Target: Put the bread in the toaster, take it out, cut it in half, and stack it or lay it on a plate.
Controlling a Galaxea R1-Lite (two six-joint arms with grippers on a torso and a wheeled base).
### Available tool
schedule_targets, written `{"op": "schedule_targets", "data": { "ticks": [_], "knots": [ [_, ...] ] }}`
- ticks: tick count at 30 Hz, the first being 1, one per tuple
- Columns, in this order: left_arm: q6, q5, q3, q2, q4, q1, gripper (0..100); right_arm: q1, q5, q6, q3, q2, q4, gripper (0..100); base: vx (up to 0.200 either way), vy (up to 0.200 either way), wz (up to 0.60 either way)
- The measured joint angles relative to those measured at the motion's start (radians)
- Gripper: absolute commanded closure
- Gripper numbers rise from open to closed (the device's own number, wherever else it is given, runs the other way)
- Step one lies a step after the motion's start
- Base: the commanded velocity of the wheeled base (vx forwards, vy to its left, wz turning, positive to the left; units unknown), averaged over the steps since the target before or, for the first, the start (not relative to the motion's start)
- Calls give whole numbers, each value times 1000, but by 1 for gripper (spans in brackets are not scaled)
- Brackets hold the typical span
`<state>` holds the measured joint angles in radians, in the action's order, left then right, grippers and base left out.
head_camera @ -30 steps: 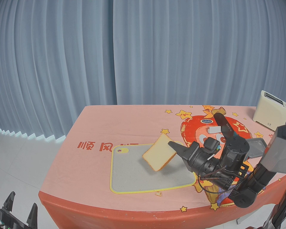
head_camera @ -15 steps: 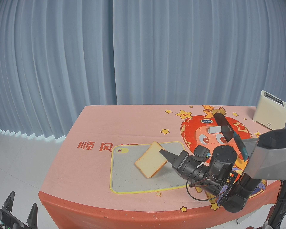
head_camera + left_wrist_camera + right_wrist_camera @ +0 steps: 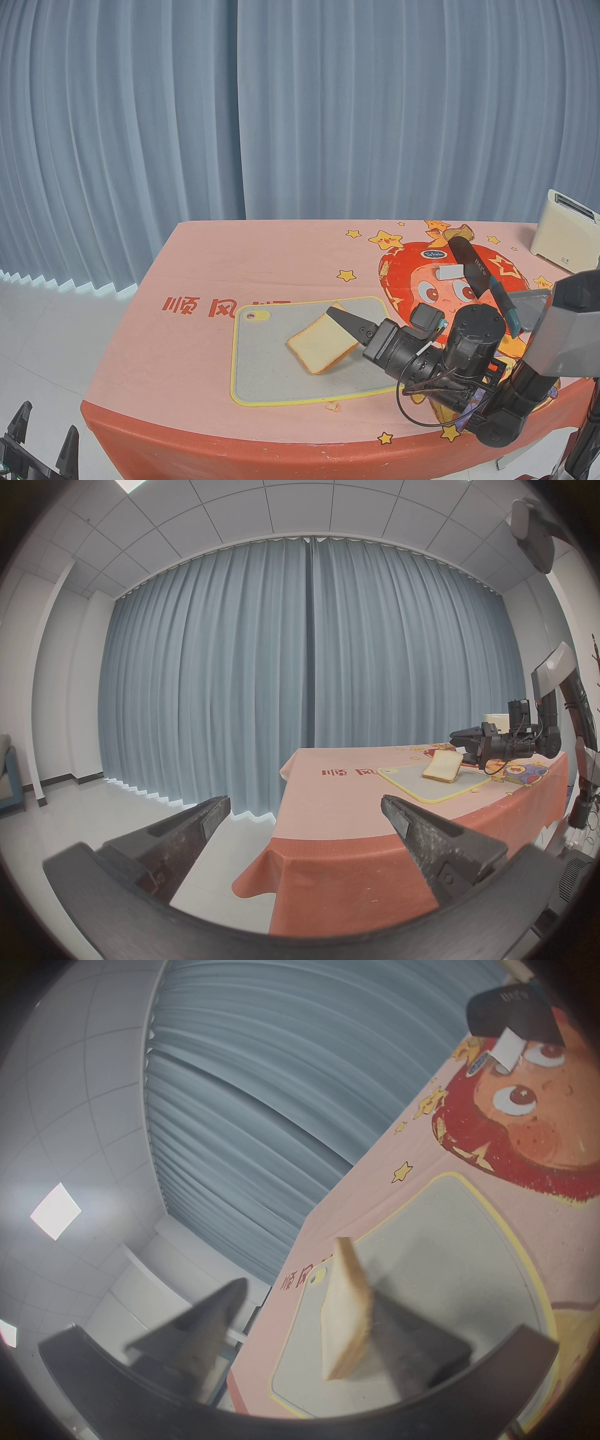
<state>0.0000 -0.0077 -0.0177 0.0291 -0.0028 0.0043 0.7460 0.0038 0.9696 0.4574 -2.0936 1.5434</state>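
We found the right gripper [image 3: 344,325] low over the cutting board [image 3: 269,375], its arm coming in from the right side of the table [image 3: 250,262]. In the right wrist view its jaws stood wide apart and clamped on nothing.

The bread [image 3: 320,344], a single slice, was on the middle of the board. It sat tilted, with its lower edge down on the board and its raised side against one finger. The other finger was well apart from the slice. We could not tell for certain whether the slice bore on that first finger or merely stood just beside it.

The left gripper [image 3: 45,431] was off the table, low and near its front left corner. The left wrist view showed its jaws wide open and empty.

A knife [image 3: 481,275] with a black blade and a teal handle lay on the cloth to the right of the board, beyond the right arm. A small white block [image 3: 450,272] lay just beside the blade. A grey plate [image 3: 534,306] sat next to the knife's handle, partly hidden by the arm. The toaster [image 3: 565,231] stood at the far right edge of the table, well apart from the board. One crumb [image 3: 333,406] lay on the cloth just off the board's near edge. A blue-grey curtain [image 3: 187,125] hung behind the table.
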Motion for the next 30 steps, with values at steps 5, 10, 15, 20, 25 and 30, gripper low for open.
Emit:
{"op": "schedule_targets", "data": {
  "ticks": [5, 10, 15, 20, 25, 30],
  "knots": [
    [0, 0, 0, 0, 0, 0, 0, 6, -1, -23, 0, 33, -112, 0, 0, 0, 0],
    [0, 0, 0, 0, 0, 0, 0, 7, -15, -27, 18, 81, -237, 0, 0, 0, 0],
    [0, 0, 0, 0, 0, 0, 0, -4, -25, -22, 51, 125, -376, 0, 0, 0, 0],
    [0, 0, 0, 0, 0, 0, 0, -11, -42, -16, 107, 166, -461, 0, 0, 0, 0],
    [0, 0, 0, 0, 0, 0, 0, -10, -50, 64, 147, 187, -520, 0, 0, 0, 0],
    [0, 0, 0, 0, 0, 0, 0, -2, -57, 100, 144, 197, -585, 0, 0, 0, 0]
  ]
}}
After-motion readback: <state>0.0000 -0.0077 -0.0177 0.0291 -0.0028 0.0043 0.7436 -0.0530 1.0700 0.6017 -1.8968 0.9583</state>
